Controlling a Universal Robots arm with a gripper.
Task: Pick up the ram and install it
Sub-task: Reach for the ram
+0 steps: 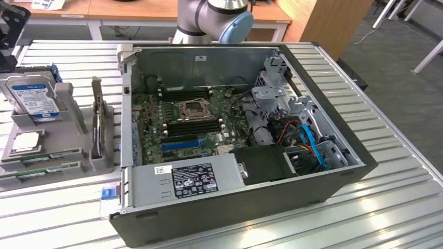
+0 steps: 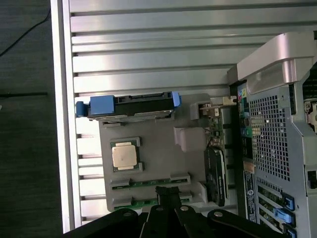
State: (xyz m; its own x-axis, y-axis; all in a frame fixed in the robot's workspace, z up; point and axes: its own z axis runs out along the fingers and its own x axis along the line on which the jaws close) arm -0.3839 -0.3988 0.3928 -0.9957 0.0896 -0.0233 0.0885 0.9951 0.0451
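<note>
Wrist view puts closed claw [image 2: 168, 195] above ram [image 2: 148, 183]; exterior view, open case [image 1: 229, 218]

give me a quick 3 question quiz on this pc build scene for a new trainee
1. True or false: both ram sticks lie in the grey tray, not in the computer case.
2. Which part sits in the tray between the hard drive and the ram sticks? A) CPU B) fan C) screwdriver
3. Fill in: the gripper is ____ (open or shut).
Key: 1 true; 2 A; 3 shut.
</note>
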